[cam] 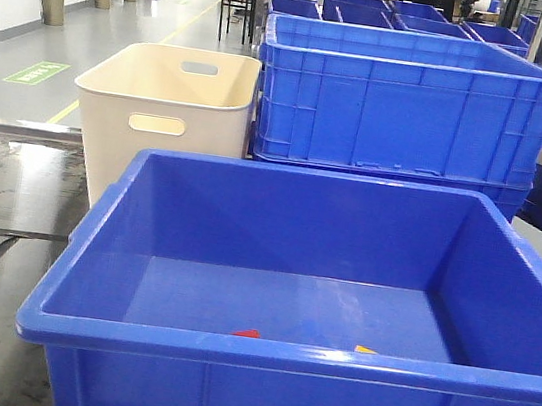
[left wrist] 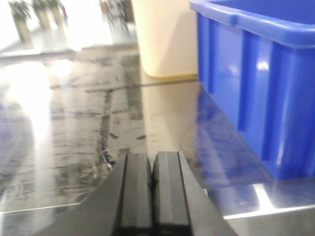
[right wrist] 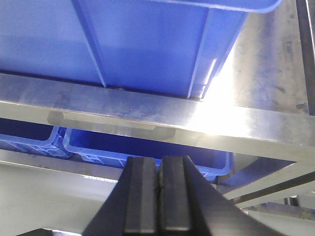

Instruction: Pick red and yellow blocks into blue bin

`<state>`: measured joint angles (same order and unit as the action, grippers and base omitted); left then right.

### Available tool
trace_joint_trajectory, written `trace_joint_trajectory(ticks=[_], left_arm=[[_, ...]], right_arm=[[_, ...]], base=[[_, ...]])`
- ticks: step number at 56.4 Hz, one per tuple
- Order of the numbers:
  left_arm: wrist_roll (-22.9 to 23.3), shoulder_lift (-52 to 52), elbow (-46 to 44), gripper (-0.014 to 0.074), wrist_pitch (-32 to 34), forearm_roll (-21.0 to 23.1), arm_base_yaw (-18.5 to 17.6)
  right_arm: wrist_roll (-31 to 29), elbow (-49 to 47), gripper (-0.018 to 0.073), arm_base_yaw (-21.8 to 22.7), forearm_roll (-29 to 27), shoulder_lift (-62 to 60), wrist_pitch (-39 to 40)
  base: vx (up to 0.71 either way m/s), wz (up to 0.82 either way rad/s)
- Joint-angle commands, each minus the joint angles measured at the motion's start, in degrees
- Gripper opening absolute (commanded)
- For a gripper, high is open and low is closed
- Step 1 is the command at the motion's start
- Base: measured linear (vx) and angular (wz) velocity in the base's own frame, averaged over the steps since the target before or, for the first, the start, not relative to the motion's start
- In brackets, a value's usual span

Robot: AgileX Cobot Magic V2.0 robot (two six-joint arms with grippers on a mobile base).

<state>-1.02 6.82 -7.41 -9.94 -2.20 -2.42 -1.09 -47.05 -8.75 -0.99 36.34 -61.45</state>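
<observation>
Beige tub [cam: 168, 108] & ribbed crate [cam: 406, 101] behind blue bin [cam: 260, 353].

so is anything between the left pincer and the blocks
Yes: the blue bin's own side wall. The shut, empty left pincer sits low outside it, while the red block and yellow block already lie inside.
</observation>
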Motion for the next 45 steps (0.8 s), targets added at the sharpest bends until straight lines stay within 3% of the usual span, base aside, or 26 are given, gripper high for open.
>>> trace_joint_trajectory(ticks=[1,10,45], left_arm=[[0.15,-2.82,2.01,-0.0006,8.73,0.12,1.45],[0.39,-9.00,8.07,-0.0006,11.49,0.44,2.62],[1.61,-8.37,7.95,-0.0006,9.94,1.48,1.60]], right_arm=[[-0.23,-1.44,-0.0010,0.14,0.34,0.02,3.50],[-0.23,-1.44,-0.0011,0.14,0.34,0.02,3.58],[-0.23,-1.44,-0.0011,0.14,0.33,-0.14,3.08]], base=[[0.00,0.00],[0.00,0.00],[0.00,0.00]])
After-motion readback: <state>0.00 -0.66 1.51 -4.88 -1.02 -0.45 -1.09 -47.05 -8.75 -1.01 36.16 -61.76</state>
